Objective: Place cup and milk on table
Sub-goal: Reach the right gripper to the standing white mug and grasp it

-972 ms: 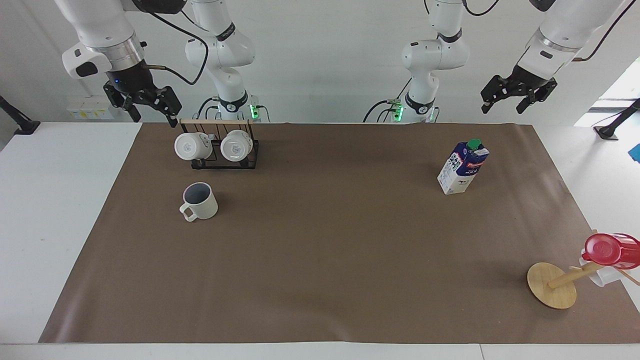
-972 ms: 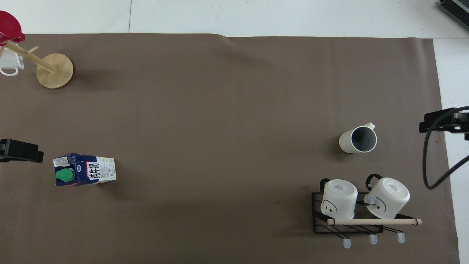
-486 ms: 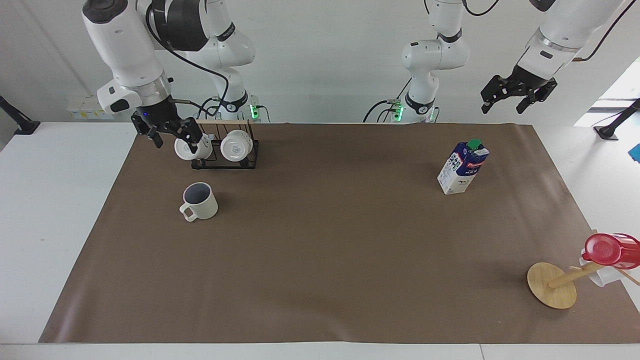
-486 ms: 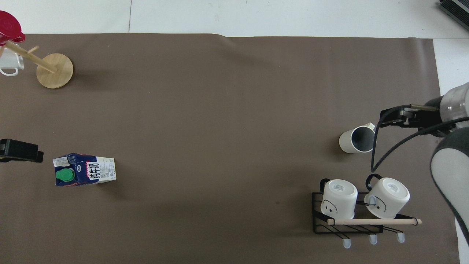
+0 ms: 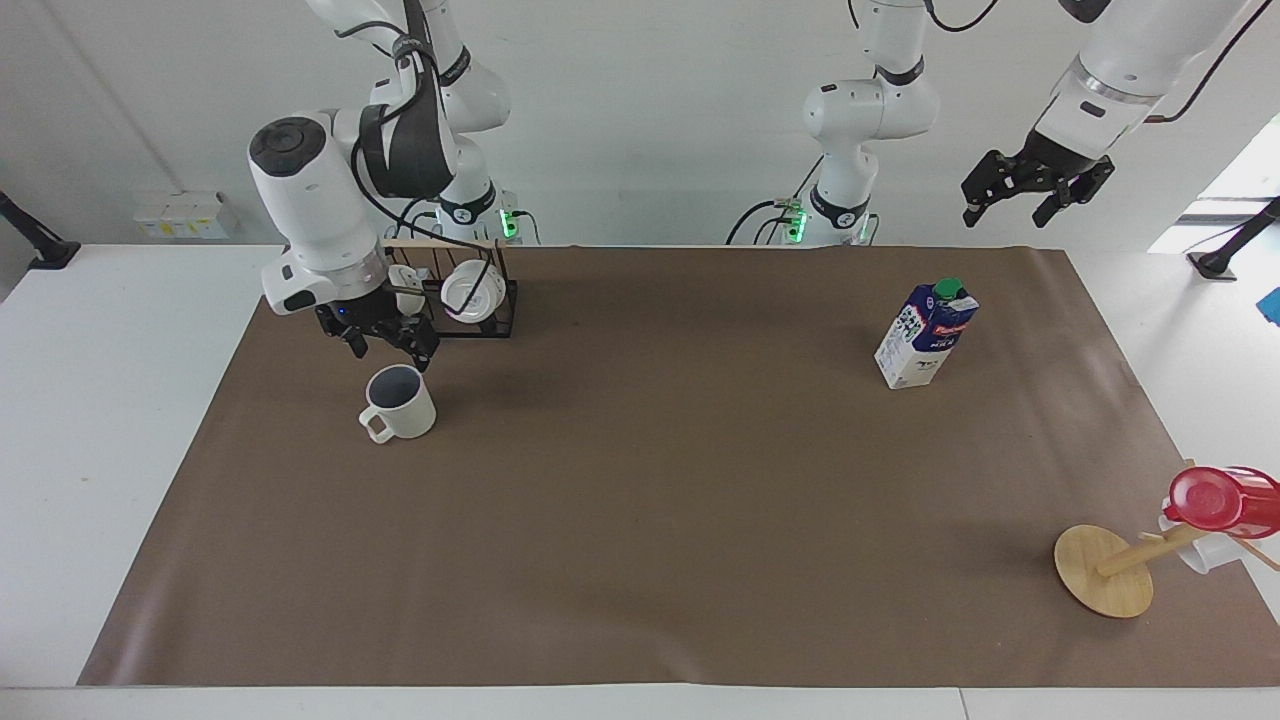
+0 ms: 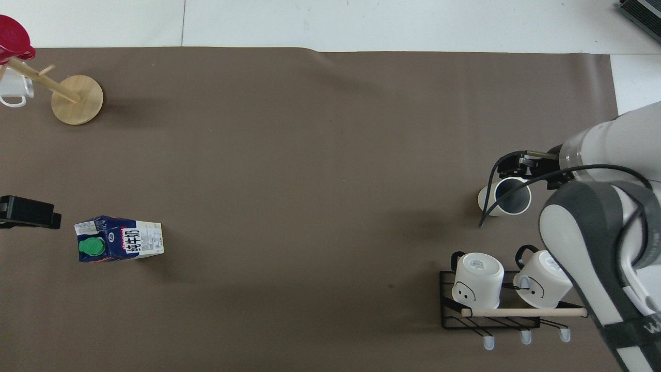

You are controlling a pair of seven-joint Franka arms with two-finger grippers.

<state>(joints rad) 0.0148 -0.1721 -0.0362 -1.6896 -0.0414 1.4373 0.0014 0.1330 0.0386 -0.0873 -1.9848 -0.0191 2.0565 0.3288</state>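
Table (image 5: 120,420): you see a white top under a wide brown sheet (image 5: 640,520), carrying everything below.
Right arm: yours reaches from its base down over the cup.
Left arm: it waits raised at its own end of the table.
Rack (image 5: 470,318): black wire with a wooden bar, holding two white mugs (image 6: 477,279), close to the robots.
Wooden stand (image 5: 1103,570): upright at the left arm's end, a red cup (image 5: 1215,500) on it.
Milk (image 5: 925,335): upright on the sheet toward the left arm's end.
Cup (image 5: 400,402): upright on the sheet, farther from the robots than the rack.
Right gripper (image 5: 385,345): wide, empty, well above the cup's rim.
Left gripper (image 5: 1035,190): wide, empty, high in the air.
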